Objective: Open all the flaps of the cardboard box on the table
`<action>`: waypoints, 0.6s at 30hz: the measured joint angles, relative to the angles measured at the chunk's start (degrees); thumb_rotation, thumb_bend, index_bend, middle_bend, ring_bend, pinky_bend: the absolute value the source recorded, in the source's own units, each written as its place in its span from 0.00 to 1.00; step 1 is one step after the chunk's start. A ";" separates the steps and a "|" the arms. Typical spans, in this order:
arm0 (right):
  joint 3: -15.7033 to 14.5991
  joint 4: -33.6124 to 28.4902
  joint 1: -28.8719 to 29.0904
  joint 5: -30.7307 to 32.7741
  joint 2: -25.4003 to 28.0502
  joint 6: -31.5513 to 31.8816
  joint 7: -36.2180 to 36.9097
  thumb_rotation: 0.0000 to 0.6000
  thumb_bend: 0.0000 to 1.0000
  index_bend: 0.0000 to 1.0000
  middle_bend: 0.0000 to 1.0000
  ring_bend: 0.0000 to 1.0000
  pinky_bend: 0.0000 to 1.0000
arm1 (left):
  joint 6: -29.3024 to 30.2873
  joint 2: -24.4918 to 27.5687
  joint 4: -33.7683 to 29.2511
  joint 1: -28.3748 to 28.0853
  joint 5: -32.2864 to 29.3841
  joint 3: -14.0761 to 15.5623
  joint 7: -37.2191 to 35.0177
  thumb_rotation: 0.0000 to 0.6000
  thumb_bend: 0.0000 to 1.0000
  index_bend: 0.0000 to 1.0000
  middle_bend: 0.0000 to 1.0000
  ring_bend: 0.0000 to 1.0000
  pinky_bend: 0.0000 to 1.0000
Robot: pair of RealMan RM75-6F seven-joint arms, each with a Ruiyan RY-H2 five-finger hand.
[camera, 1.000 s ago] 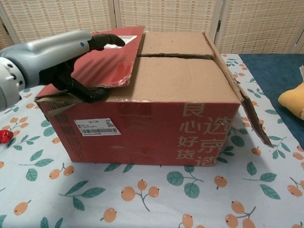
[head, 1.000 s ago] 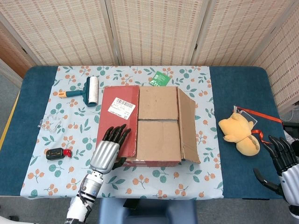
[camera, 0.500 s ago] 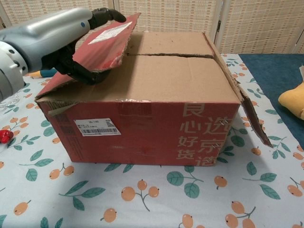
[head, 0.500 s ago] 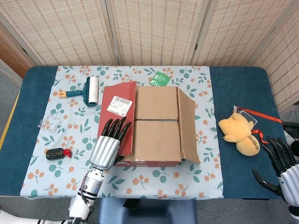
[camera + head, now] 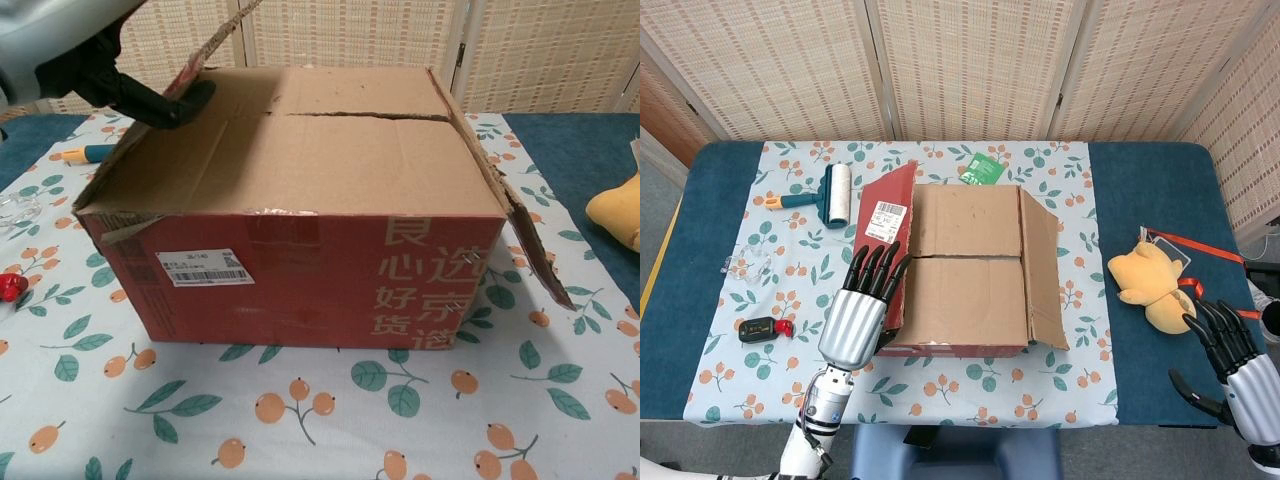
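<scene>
Cardboard box [image 5: 975, 265] at the table's centre, its red left flap [image 5: 888, 235] raised near upright and held by the left hand [image 5: 860, 305] at the box's 8 o'clock, dark fingers [image 5: 875, 268] against its outer face, thumb [image 5: 165, 103] beneath; right hand [image 5: 1230, 360], at 4 o'clock, fingers spread, empty.

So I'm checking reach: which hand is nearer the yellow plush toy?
Right. The right hand hovers just below the plush toy, not touching; the left hand holds the red flap across the cardboard box.
</scene>
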 measured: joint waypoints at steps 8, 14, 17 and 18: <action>-0.18 -0.07 0.47 -0.03 -0.16 -1.08 -0.10 1.00 0.41 0.00 0.00 0.00 0.00 | 2.85 1.47 -3.07 1.63 3.35 -0.18 3.16 1.00 0.50 0.00 0.00 0.00 0.00; -0.13 -0.10 0.96 -0.12 -0.62 -1.72 -0.12 1.00 0.41 0.00 0.00 0.00 0.00 | 6.78 3.25 -2.64 3.92 6.04 -1.57 5.43 1.00 0.50 0.00 0.00 0.00 0.00; -0.21 -0.11 1.36 -0.29 -0.78 -2.38 -0.32 1.00 0.41 0.00 0.00 0.00 0.00 | 7.85 4.90 -2.49 5.07 6.35 -2.14 5.70 1.00 0.50 0.00 0.00 0.00 0.00; -0.23 -0.15 1.46 -0.36 -0.82 -2.51 -0.48 1.00 0.41 0.00 0.00 0.00 0.00 | 8.21 5.49 -2.46 5.52 6.33 -2.22 5.70 1.00 0.50 0.00 0.00 0.00 0.00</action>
